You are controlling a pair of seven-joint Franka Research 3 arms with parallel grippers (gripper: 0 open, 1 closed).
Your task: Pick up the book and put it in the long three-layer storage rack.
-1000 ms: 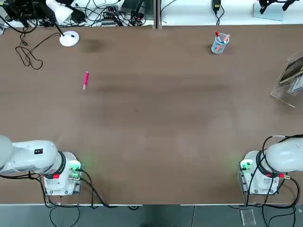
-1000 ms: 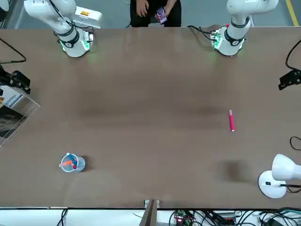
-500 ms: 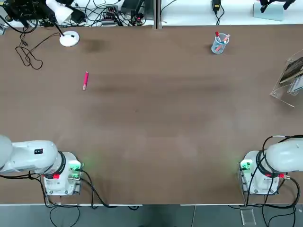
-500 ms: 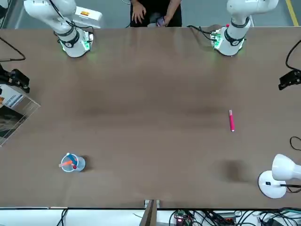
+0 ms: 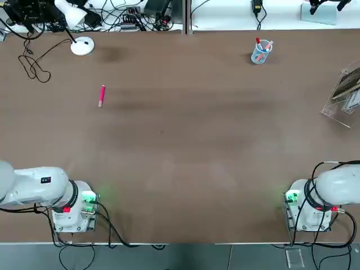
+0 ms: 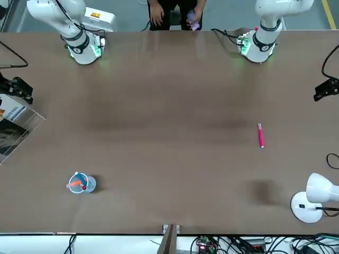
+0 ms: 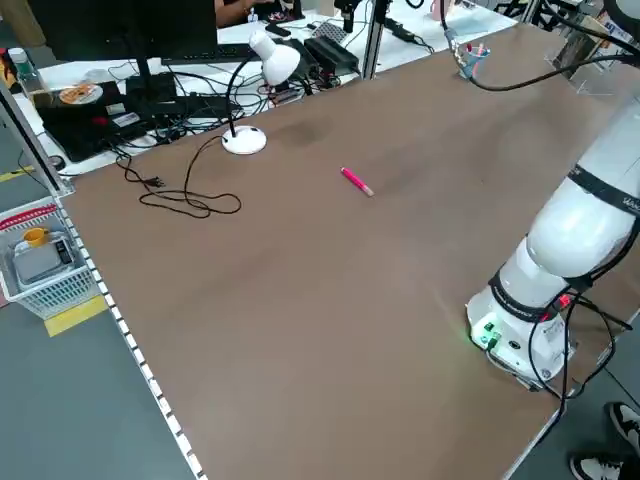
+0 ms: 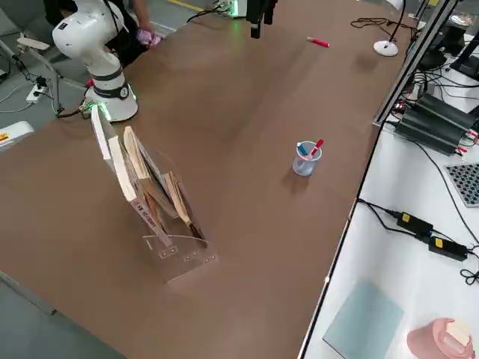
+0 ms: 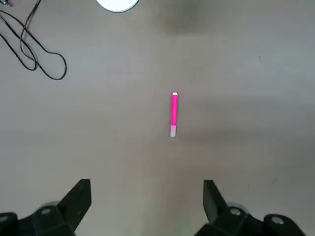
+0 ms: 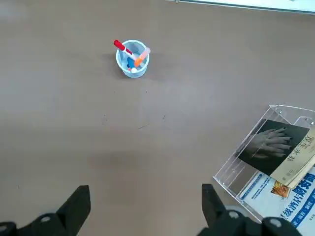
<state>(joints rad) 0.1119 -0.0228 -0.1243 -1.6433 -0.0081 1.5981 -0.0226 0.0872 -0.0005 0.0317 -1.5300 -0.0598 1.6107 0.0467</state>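
The book (image 10: 273, 146), dark grey with a pale hand picture and a tan strip, leans inside the long three-layer storage rack (image 10: 230, 173), a clear acrylic stand at the table's right edge (image 5: 336, 107). A blue-and-white booklet (image 10: 275, 194) sits in a tier beside it. My right gripper (image 10: 143, 191) hangs open high over the table, well apart from the rack, with nothing between its fingers. Open and empty too, my left gripper (image 9: 146, 189) hovers high above a pink pen (image 9: 173, 114).
The pink pen (image 5: 102, 95) lies on the left half of the table. A clear pen cup (image 5: 261, 52) stands far right of centre. A white desk lamp (image 5: 82, 46) and a black cable (image 5: 32, 66) occupy the far left corner. A person (image 6: 175, 11) stands behind the arms' bases.
Neither arm has moved and the book stays in the rack. Only the person's hands behind the robot have shifted.
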